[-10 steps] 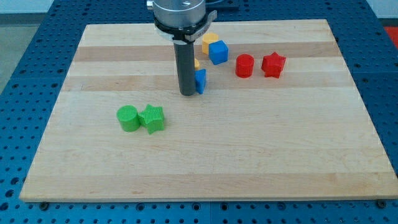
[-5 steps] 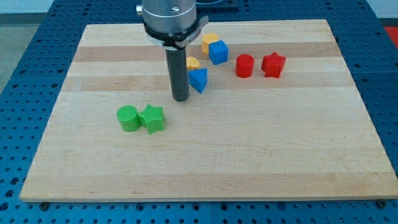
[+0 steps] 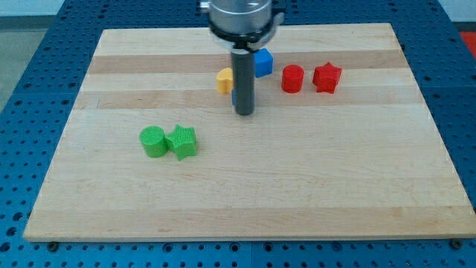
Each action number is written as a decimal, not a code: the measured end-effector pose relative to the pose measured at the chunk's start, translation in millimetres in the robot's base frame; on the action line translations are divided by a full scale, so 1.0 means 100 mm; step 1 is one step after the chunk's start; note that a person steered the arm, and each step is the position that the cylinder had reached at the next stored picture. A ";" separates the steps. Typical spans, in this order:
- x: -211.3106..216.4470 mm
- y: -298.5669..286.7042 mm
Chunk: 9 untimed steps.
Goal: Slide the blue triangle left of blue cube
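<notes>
My tip (image 3: 245,113) stands near the board's upper middle. The blue triangle (image 3: 233,97) is almost wholly hidden behind the rod; only a thin blue sliver shows at the rod's left edge, just above the tip. The blue cube (image 3: 263,61) sits up and to the right of the tip, partly covered by the rod. I cannot tell whether the tip touches the triangle.
A yellow block (image 3: 224,80) lies just left of the rod. A red cylinder (image 3: 292,78) and a red star (image 3: 326,77) sit to the right. A green cylinder (image 3: 153,141) and a green star (image 3: 182,141) touch each other at lower left.
The rod first shifted slightly left, then swung right, from the blue triangle's left side to in front of it, now hiding it. The other blocks have not moved.
</notes>
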<state>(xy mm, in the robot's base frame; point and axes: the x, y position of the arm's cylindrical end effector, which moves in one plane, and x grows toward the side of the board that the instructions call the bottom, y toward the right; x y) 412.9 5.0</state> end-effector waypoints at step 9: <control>-0.25 -0.17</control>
<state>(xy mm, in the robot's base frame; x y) 387.5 -12.2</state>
